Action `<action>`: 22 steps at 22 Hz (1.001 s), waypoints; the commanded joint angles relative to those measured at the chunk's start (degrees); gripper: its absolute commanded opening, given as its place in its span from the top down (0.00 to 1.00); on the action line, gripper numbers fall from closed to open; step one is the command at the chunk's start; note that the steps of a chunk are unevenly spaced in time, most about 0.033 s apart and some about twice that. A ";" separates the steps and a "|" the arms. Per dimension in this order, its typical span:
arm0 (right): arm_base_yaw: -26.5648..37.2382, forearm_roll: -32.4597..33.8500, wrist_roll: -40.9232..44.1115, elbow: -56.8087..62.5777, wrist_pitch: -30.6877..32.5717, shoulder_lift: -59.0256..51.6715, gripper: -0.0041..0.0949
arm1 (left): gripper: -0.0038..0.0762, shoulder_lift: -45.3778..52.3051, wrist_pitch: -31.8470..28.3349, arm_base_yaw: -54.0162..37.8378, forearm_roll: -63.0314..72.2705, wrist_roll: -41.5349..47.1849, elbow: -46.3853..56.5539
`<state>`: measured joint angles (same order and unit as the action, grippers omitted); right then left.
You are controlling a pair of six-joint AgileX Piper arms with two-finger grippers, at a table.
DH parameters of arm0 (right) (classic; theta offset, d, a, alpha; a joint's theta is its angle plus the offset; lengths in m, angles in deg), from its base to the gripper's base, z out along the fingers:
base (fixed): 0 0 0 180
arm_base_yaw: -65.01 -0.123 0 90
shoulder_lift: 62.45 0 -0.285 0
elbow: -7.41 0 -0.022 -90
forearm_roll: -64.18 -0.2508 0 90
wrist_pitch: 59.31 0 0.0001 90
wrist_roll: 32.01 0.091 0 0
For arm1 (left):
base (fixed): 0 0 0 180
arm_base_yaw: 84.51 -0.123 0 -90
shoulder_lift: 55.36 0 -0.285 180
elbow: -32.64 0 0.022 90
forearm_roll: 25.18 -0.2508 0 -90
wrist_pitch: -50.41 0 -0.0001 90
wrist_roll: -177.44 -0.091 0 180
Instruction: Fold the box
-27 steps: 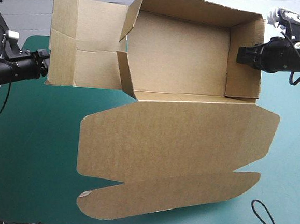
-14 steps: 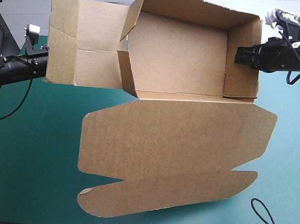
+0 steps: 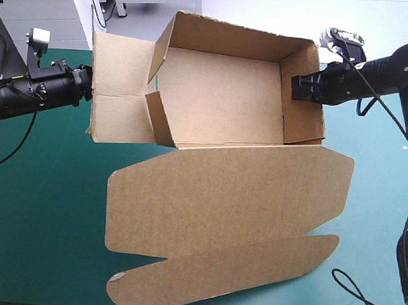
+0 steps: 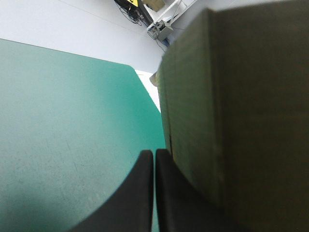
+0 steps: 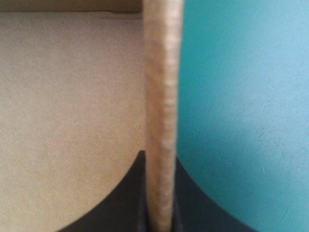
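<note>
The box [image 3: 223, 90] is forming an open tray over the far half of the desk [image 3: 37, 203], its far wall and near wall standing. Its broad lid [image 3: 229, 190] is spreading flat toward the near edge, and the lid's narrow tuck flap [image 3: 237, 272] is lying nearest the robot. On the tray's left end, the side panel [image 3: 120, 89] is opening outward flat, with two small corner flaps leaning into the tray beside it. Whether the tray's floor is resting on the teal-green cover [image 4: 63, 121] or hanging just above it cannot be told.

The right tool [image 3: 297, 86] is reaching in from the right and gripping the tray's right end wall [image 5: 161, 72]. Its own view is showing the board's edge running straight up between the two black fingers, which are clamping it from both sides, with the tray's floor on one side and the cover on the other.

The left tool [image 3: 89, 87] is meeting the outer edge of the spread side panel. In its own view the black fingers [image 4: 140, 193] are standing together, with only a thin slit between them. The brown board is lying just beside them and covering part of one finger, rather than passing between them.
</note>
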<state>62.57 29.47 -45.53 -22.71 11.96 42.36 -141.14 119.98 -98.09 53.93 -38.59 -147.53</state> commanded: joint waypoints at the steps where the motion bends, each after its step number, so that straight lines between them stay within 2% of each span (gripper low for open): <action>1: -0.81 -3.28 0.24 -1.53 -3.54 -1.74 0.98 | 0.96 4.02 4.33 0.25 0.28 1.63 -1.63; 6: -3.32 -2.43 0.89 -1.53 -6.37 -1.38 0.98 | 0.96 6.43 4.33 0.97 -0.17 2.76 -1.63; 9: -6.32 0.88 1.97 -1.53 -9.08 -1.38 0.98 | 0.96 7.35 4.33 1.51 -0.59 2.50 -1.63; 15: -8.88 2.34 3.12 -1.53 -11.64 -1.38 0.97 | 0.96 7.56 4.33 1.88 -6.26 2.77 -1.63; 18: -11.97 9.08 6.11 -1.53 -13.77 -1.38 0.97 | 0.95 7.56 4.33 1.88 -6.51 2.77 -1.63; 20: -14.00 12.89 7.64 -1.53 -15.34 -1.38 0.97 | 0.88 7.56 4.33 1.88 -6.51 2.77 -1.63; 22: -15.13 14.20 8.73 -1.53 -17.09 -1.38 0.97 | 0.73 7.56 4.33 1.88 -7.47 2.77 -1.63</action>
<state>48.38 44.10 -38.48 -22.71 0.07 43.83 -135.22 121.13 -96.67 43.19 -36.21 -147.53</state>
